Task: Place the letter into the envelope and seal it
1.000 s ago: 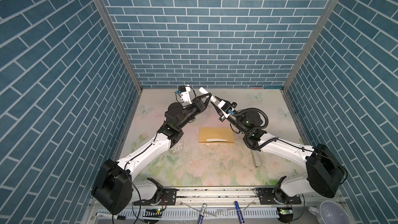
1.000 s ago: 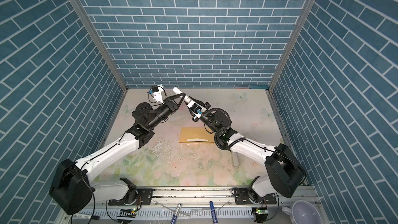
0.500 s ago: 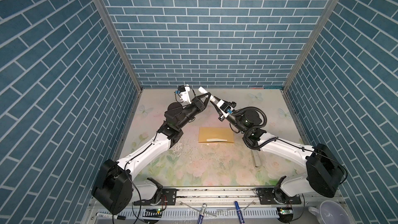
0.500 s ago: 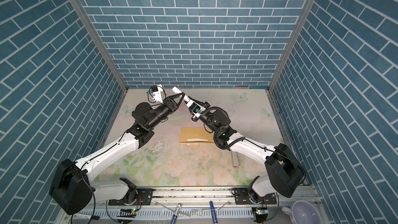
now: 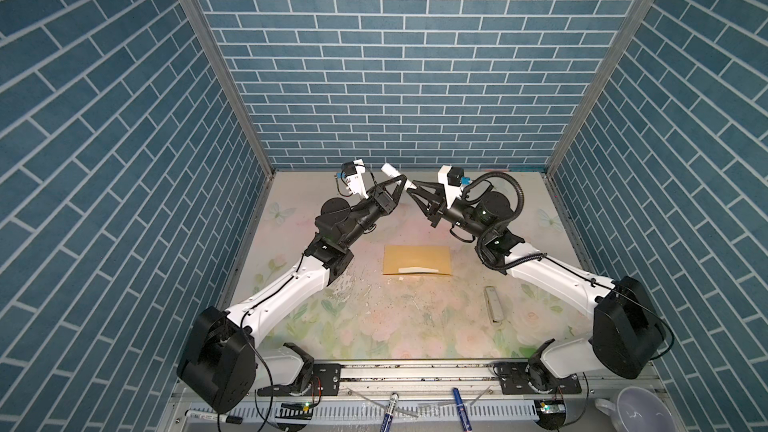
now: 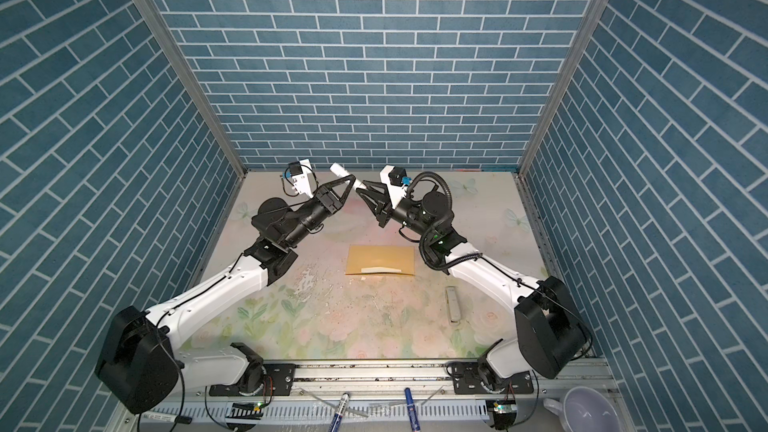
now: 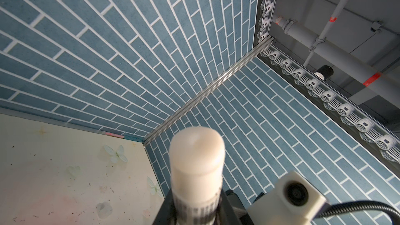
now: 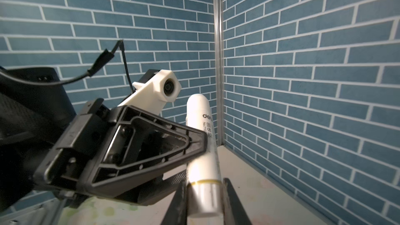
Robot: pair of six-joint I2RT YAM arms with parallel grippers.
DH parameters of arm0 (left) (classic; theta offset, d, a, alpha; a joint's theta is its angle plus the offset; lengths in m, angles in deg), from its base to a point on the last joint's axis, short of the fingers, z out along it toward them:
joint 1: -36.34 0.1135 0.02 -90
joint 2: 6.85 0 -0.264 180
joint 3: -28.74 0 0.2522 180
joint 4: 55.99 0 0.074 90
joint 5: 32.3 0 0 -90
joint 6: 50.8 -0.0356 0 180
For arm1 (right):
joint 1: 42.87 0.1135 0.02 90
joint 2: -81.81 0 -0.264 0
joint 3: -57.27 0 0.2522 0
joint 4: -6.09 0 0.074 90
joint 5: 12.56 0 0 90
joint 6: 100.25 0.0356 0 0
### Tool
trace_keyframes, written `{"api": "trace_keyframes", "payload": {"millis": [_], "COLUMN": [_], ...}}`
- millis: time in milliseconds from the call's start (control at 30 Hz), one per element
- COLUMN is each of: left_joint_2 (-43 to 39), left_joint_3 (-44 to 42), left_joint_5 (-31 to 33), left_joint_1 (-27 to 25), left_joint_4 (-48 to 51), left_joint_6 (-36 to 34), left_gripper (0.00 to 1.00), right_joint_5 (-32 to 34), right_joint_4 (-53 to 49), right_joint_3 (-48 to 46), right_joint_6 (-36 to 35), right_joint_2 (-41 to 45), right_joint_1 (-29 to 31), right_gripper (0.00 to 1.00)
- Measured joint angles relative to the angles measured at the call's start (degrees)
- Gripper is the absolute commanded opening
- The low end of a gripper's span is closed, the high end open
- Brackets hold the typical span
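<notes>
The left end effector (image 5: 401,179) and right end effector (image 5: 411,191) both pinch the glue stick (image 8: 202,139) aloft, at twelve o'clock from the envelope (image 5: 417,259) lying flat mid-tabletop (image 5: 374,326). A crooked pull could slip it free and drop it.

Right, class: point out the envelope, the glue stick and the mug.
Envelope (image 5: 417,256): a top view, middle of its yellow face.
Glue stick (image 8: 198,113): right wrist view, upper part of the white barrel.
Mug (image 5: 638,408): a top view, inside of its bowl.
</notes>
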Motion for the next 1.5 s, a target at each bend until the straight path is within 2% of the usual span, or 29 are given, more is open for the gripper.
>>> {"api": "trace_keyframes", "payload": {"millis": [167,300,367,467,667,933,1167,1300,1500], "left_joint_2": [0.00,0.02,0.02,0.02,0.02,0.31,5.16,5.75,5.75], "left_joint_3": [-0.02,-0.11,-0.15,-0.17,-0.28,-0.15,0.33,0.33,0.33], "left_joint_5": [0.09,0.09,0.13,0.31,0.81,-0.24,-2.89,-3.43,-3.87], "left_joint_1": [0.04,0.09,0.09,0.02,0.04,0.70,1.01,1.01,1.01], "left_joint_4": [-1.16,-1.25,-1.38,-1.92,-1.01,1.55,-2.91,-3.43,-4.24], "left_joint_6": [-0.61,-0.57,-0.13,1.36,6.88,16.59,26.60,28.87,30.08], "left_gripper": [0.00,0.00,0.00,0.00,0.00,0.00,0.00,0.00,0.00], "right_joint_5": [-5.79,-7.17,-7.23,-6.14,2.05,7.17,7.87,8.68,10.80], "right_joint_4": [-0.33,-0.33,-0.22,1.95,12.48,23.08,27.10,27.21,27.76], "right_joint_3": [2.32,2.58,2.58,2.12,-5.38,-8.74,-8.74,-8.74,-8.72], "right_joint_6": [10.45,13.05,13.00,11.41,1.84,-8.70,-13.29,-14.56,-15.23], "right_joint_2": [-1.49,-1.81,-1.79,-1.77,0.94,0.94,-1.11,-2.82,-4.76], "right_joint_1": [-1.77,-2.21,-2.23,-2.21,-2.89,-0.31,2.14,2.49,2.49], "right_gripper": [0.00,0.01,0.22,0.42,0.58,0.61,0.61,0.59,0.52]}}
